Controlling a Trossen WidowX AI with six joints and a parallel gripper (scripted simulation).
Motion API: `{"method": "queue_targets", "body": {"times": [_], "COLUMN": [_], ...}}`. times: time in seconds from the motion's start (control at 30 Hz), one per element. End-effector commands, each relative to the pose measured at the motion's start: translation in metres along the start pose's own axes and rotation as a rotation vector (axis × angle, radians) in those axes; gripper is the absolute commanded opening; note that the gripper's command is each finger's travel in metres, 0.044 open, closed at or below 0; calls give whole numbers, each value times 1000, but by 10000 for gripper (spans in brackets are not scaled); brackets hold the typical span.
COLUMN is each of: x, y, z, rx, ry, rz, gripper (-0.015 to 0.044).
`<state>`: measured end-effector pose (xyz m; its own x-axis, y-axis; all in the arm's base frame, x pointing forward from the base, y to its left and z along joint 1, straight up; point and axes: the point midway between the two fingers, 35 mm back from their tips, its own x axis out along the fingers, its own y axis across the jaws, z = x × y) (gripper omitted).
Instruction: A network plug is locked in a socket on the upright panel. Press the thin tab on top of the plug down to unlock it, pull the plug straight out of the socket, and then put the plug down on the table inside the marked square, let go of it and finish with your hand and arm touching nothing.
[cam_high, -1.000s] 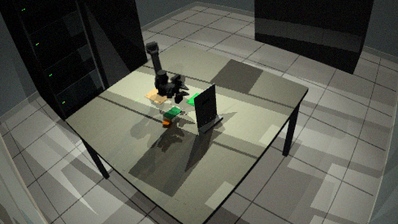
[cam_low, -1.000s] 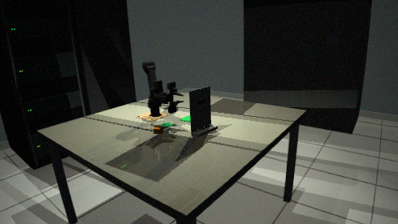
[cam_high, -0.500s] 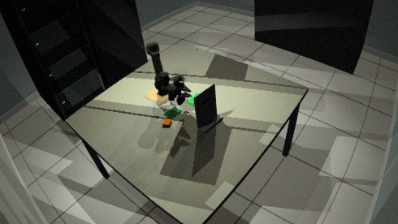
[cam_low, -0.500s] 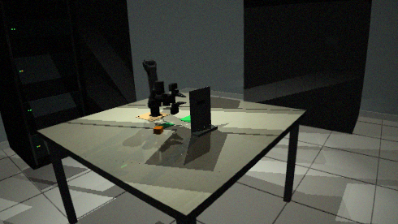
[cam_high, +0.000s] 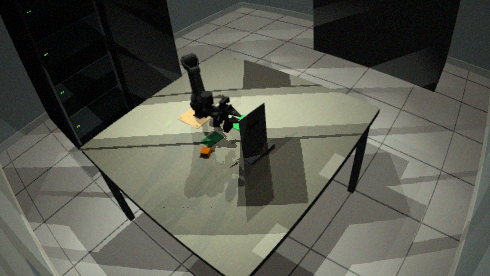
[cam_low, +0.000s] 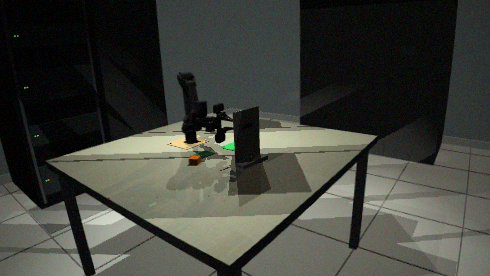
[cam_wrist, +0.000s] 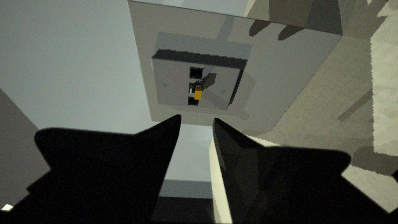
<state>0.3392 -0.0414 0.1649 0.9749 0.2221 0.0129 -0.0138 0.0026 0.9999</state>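
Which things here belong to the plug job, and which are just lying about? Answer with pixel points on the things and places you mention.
For the job:
- gripper (cam_high: 238, 116) (cam_low: 231, 118) (cam_wrist: 197, 120)
- upright panel (cam_high: 254, 132) (cam_low: 247, 135) (cam_wrist: 287, 72)
- socket block (cam_wrist: 172, 82)
- yellow piece (cam_wrist: 198, 94), likely part of the plug
- bright green patch (cam_high: 237, 126) (cam_low: 229, 146), probably the marked square

Apparently just lying about:
- orange block (cam_high: 205, 152) (cam_low: 194, 160)
- dark green flat piece (cam_high: 213, 139) (cam_low: 204, 154)

The robot's arm (cam_high: 196, 85) (cam_low: 189, 100) was black all over, with long, thick parts and a round, fat bend at the top. Chunky, boxy bits stuck out near its hand. The gripper (cam_high: 237, 116) (cam_low: 231, 119) (cam_wrist: 197, 120) was black too, with two wide fingers that got thin and pointy at the tips.
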Motion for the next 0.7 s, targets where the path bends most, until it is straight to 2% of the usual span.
{"method": "queue_targets", "body": {"times": [0.0,0.67], "x": [7,38], "y": [2,4], "z": [3,12], "rx": [0,-1], "ry": [-3,-3], "rz": [6,8], "gripper": [156,156]}}
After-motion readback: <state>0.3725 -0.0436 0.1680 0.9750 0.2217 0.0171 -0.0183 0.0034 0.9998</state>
